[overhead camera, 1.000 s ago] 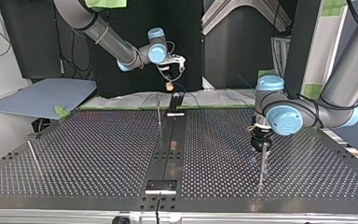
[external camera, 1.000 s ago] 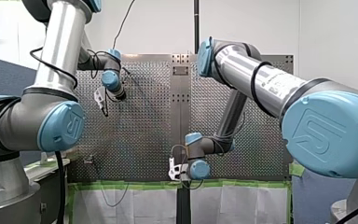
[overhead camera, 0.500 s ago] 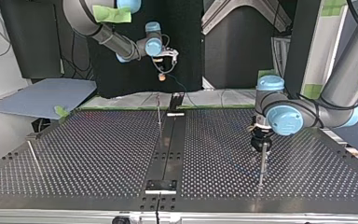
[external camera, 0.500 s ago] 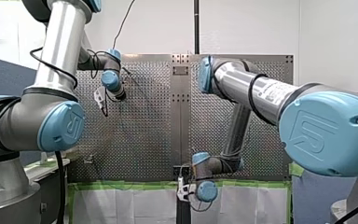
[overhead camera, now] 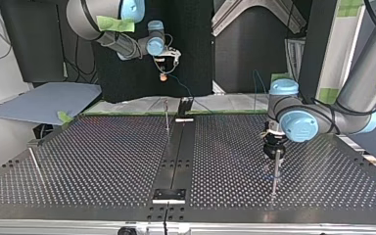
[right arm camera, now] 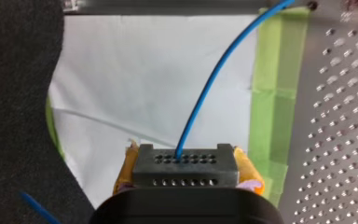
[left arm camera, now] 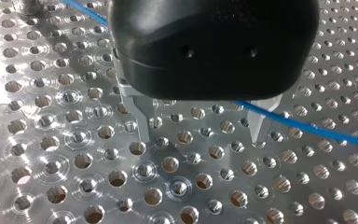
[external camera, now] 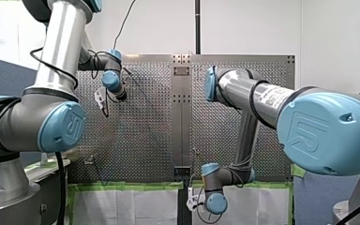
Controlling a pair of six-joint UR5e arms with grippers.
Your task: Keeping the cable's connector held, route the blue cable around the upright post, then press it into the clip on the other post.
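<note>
Right wrist view: the right gripper (right arm camera: 185, 173) has its yellow pads (right arm camera: 246, 167) closed tight on the dark connector (right arm camera: 185, 163), off the edge of the table (overhead camera: 103, 161).

From where I stand, the blue cable (right arm camera: 213, 86) runs out of the connector and back towards the table, close to the thin upright post (overhead camera: 167, 117) by that edge. In the left wrist view the left gripper (left arm camera: 203, 137) hangs low over the holes with its metal fingers well apart. They clamp nothing, though the cable crosses just by one finger. In the top view it sits over the other post (overhead camera: 275, 171); I can't make out the clip. To my eye the routing is barely begun. The right arm should swing wide around the upright post with gentle tension, so the connector doesn't slip.
</note>
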